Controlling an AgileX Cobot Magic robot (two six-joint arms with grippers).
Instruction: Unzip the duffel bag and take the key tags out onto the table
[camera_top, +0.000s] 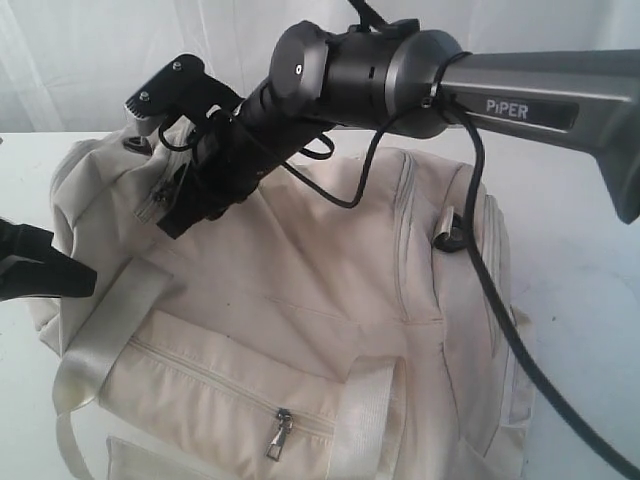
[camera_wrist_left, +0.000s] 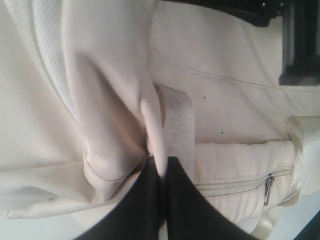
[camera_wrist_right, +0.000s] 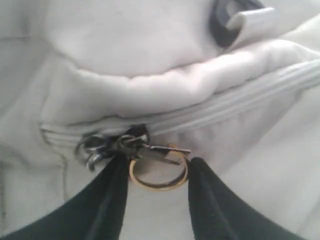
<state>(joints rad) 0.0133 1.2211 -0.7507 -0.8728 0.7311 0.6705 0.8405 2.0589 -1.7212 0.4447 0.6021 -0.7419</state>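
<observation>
From the outside camera, the big cream duffel bag (camera_top: 300, 300) lies on the white counter (camera_top: 600, 300). Its top end is close to the counter's back edge. The right arm reaches over the bag, and the right pincer (camera_top: 180, 210) points down at the bag's top left corner. The left pincer (camera_top: 80, 280) is at the bag's left side. In the left wrist camera, the left pincer (camera_wrist_left: 161, 170) is clenched on a fold of the duffel bag (camera_wrist_left: 225, 100), just beside a pale strap (camera_wrist_left: 177, 120). In the right wrist camera, the right pincer (camera_wrist_right: 159, 162) has one finger on each side of a gold ring (camera_wrist_right: 159, 188). The ring hangs from a zip puller (camera_wrist_right: 100, 147) on the closed zip (camera_wrist_right: 240, 102). It is too hard to tell if the fingers squeeze the ring or only stand beside it.
</observation>
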